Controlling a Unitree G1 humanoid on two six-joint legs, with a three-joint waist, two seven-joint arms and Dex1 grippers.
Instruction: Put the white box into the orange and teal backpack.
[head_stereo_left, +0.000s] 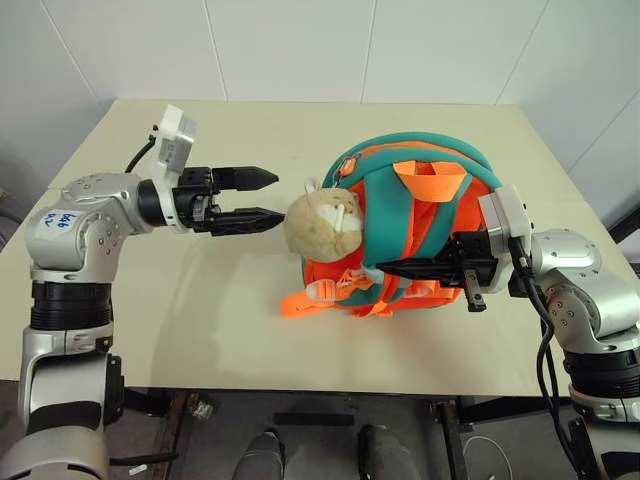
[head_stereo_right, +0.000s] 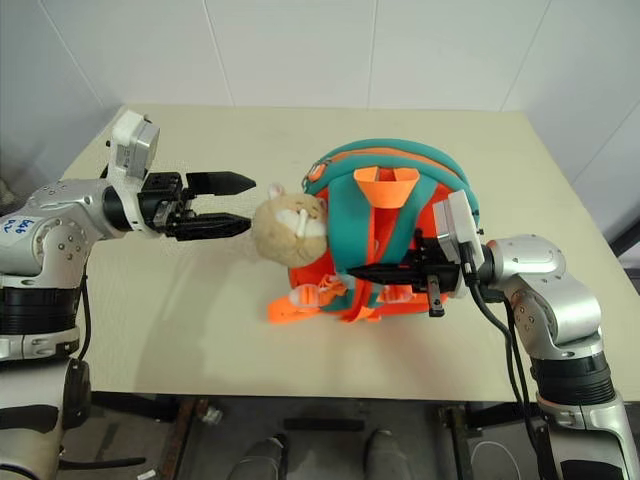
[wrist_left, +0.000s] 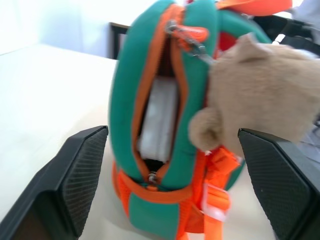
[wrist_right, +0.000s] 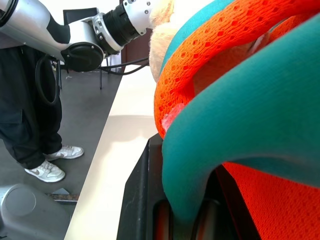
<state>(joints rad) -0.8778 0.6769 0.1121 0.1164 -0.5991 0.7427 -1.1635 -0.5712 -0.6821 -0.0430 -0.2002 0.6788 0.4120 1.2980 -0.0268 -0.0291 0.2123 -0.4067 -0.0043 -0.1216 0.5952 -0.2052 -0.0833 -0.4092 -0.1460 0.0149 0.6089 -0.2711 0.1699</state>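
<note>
Left gripper: arm reaches in from the left side, wrist level, fingers pointing across toward the right arm. Jaws spread wide, nothing between the fingertips; both finger pads are bare. Right gripper: arm comes in from the right side, wrist level, fingers pointing toward the left arm. Jaws clamped together on a teal strap, which passes between the fingers near their base.

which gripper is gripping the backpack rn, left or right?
The right gripper: it is shut on a teal strap of the orange and teal backpack. The left gripper is open, empty, beside the plush head.
</note>
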